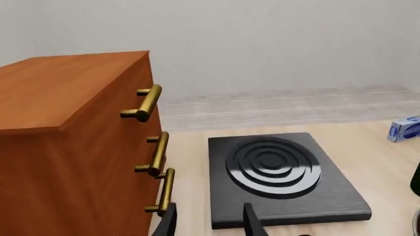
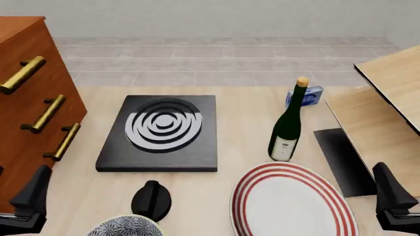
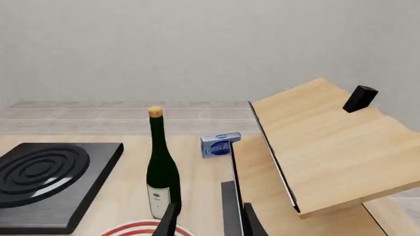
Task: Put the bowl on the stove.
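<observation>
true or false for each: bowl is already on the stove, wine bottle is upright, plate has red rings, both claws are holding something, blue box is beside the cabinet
1. The bowl is already on the stove. False: it sits at the near table edge, beside the black knob, and the burner is bare.
2. The wine bottle stands upright. True.
3. The plate has red rings. True.
4. Both claws are holding something. False: the left claw and right claw are both open, with nothing between the fingers.
5. The small blue box is beside the wooden cabinet. False: it lies behind the bottle on the table's right half, far from the cabinet on the left.
</observation>
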Controlling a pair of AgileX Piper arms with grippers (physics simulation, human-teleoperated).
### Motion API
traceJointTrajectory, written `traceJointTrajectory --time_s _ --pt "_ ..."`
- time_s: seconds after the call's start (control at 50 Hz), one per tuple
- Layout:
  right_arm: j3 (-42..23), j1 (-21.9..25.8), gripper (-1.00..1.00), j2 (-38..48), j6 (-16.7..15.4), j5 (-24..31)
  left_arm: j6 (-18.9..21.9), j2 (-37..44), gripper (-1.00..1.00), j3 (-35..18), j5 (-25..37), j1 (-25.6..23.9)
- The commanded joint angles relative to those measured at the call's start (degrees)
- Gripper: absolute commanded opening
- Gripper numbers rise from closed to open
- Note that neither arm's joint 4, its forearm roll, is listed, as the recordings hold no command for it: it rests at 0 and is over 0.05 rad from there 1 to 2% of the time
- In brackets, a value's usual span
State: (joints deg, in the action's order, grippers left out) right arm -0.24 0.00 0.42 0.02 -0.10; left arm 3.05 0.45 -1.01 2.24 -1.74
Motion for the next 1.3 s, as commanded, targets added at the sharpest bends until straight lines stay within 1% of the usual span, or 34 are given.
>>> traceJointTrajectory --time_s 0.02,0.08,0.1,0.18,0.2,0.24,0.3,0.32,0.36,0.4,0.42,0.46,0.5,0.54,0.58,0.6,0.64,0.7,0.78,0.96,1.02,1.06,1.1,1.14,1.2,1.22,1.24,1.3 --pt "-0.01 0.01 1.0 0.02 -0.01 0.0 -0.2 1.06 1.0 -2.14 4.59 -2.68" --pt "-0.01 0.0 1.0 0.01 0.01 0.0 -0.18 -0.13 1.0 -3.99 8.36 -3.85" --pt "-0.01 0.0 1.0 0.03 0.0 0.0 -0.3 0.42 1.0 -4.24 8.75 -4.38" --pt "-0.01 0.01 1.0 0.02 -0.02 0.0 -1.61 0.68 1.0 -6.56 13.77 -6.65" --pt "-0.01 0.0 1.0 0.02 0.0 0.0 -1.45 0.43 1.0 -6.8 14.12 -6.79" --pt "-0.01 -0.01 1.0 0.01 0.03 0.0 -1.71 0.08 1.0 -8.31 17.01 -8.15" --pt "-0.01 0.0 1.0 0.02 0.0 0.0 -2.07 -0.19 1.0 -9.4 18.53 -8.66" --pt "-0.01 0.0 1.0 0.01 -0.01 0.0 -3.08 0.51 1.0 -9.33 19.48 -9.11" --pt "-0.01 -0.01 1.0 0.03 0.0 0.0 -1.88 -0.27 1.0 -9.72 20.08 -9.4" --pt "-0.01 0.01 1.0 0.02 -0.02 0.0 -1.9 -0.27 1.0 -9.86 20.86 -10.02" --pt "-0.01 0.0 1.0 0.01 -0.02 0.0 -2.29 0.11 1.0 -10.31 22.53 -10.49" --pt "-0.01 -0.01 1.0 0.02 0.0 0.0 -2.1 0.11 1.0 -10.75 23.11 -10.83" --pt "-0.01 0.01 1.0 0.01 0.0 -0.01 -2.78 1.34 1.0 -11.01 23.97 -11.62" --pt "-0.01 0.0 1.0 0.02 0.02 0.0 -1.26 -0.12 1.0 -11.65 25.57 -12.71" --pt "-0.01 0.0 1.0 0.01 -0.01 0.0 -2.2 1.05 1.0 -11.86 26.26 -13.32" --pt "-0.01 0.01 1.0 0.01 -0.02 -0.01 -1.79 0.72 1.0 -12.37 27.06 -13.68" --pt "-0.01 0.0 1.0 0.03 0.0 0.0 -3.29 2.47 1.0 -12.6 27.51 -14.16" --pt "-0.01 0.0 1.0 0.02 0.0 0.0 -2.47 1.62 1.0 -13.48 28.49 -13.98" --pt "-0.01 0.01 1.0 0.01 0.0 -0.01 -1.51 1.96 1.0 -13.36 28.54 -12.93" --pt "-0.01 0.0 1.0 0.01 0.01 0.0 -1.31 3.26 1.0 -15.17 30.36 -12.6" --pt "-0.01 -0.01 1.0 0.01 0.01 0.0 -1.42 2.71 1.0 -16.39 32.26 -12.83" --pt "-0.01 0.01 1.0 0.01 0.01 -0.01 -2.54 3.08 1.0 -17.14 34.05 -14.13" --pt "-0.01 0.0 1.0 0.02 -0.01 0.0 -2.13 2.46 1.0 -17.92 35.58 -14.51" --pt "-0.01 0.0 1.0 0.02 0.0 0.0 -2.5 3.37 1.0 -17.86 35.7 -14.58" --pt "-0.01 0.0 1.0 0.01 0.0 0.0 -2.39 2.88 1.0 -19.22 37.94 -15.85" --pt "-0.01 0.0 1.0 0.02 0.01 0.0 -2.39 3.04 1.0 -19.29 38.58 -16.55" --pt "-0.01 0.0 1.0 0.02 -0.01 0.0 -2.59 2.12 1.0 -19.96 40.68 -18.46" --pt "-0.01 0.01 1.0 0.02 -0.02 0.0 -1.83 1.38 1.0 -20.11 43.1 -19.74"
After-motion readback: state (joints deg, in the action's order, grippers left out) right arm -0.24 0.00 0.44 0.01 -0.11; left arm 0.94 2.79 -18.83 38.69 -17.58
